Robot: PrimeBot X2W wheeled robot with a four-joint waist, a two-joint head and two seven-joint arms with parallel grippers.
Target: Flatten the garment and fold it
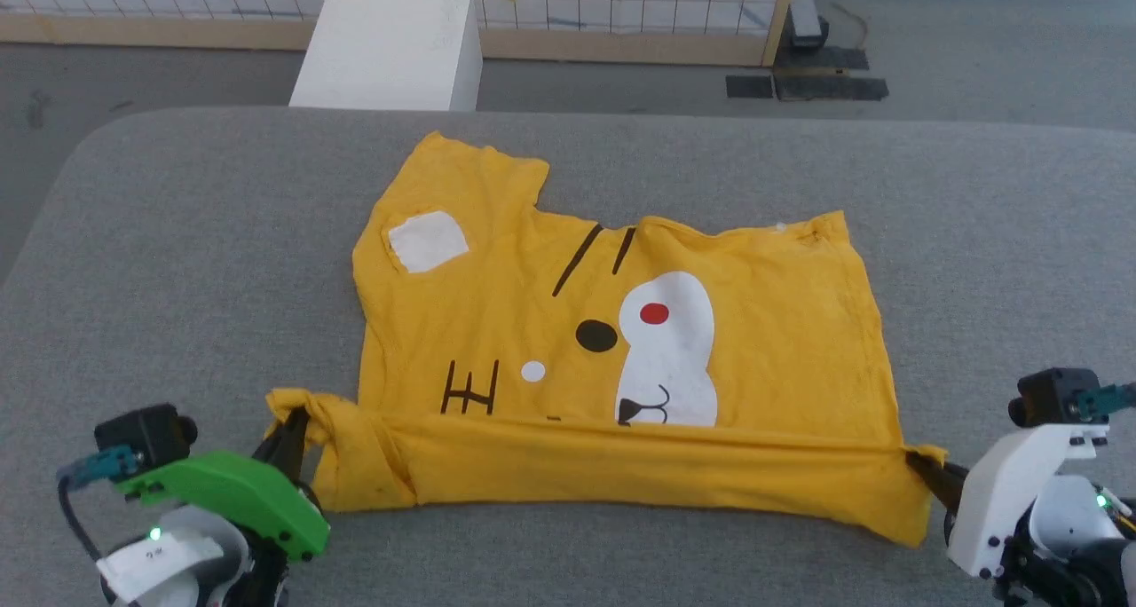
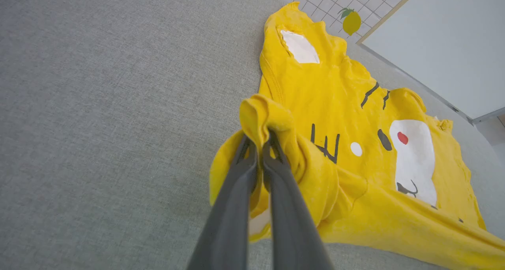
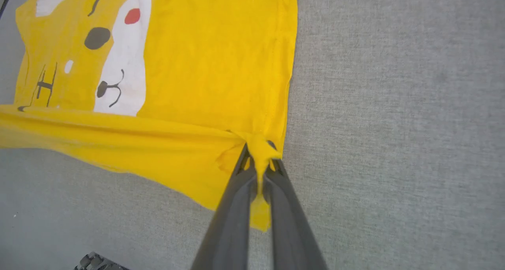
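Observation:
The mustard-yellow garment [image 1: 754,323] lies spread on the grey table [image 1: 177,261], printed face up, with white patches, black stripes, a black dot and a red dot. Its near edge is folded over into a taut band between my two grippers. My left gripper [image 1: 288,443] is shut on the bunched near-left corner; in the left wrist view the cloth [image 2: 315,88] wraps over the tips of that gripper [image 2: 260,141]. At the near-right corner my right gripper [image 1: 923,472] is shut on the fabric, and the right wrist view shows the garment [image 3: 213,64] pinched in that gripper [image 3: 258,159].
A white box [image 1: 390,48] stands on the floor beyond the table's far edge, in front of a wood-framed grid fence [image 1: 621,12]. Bare grey tabletop surrounds the garment on every side.

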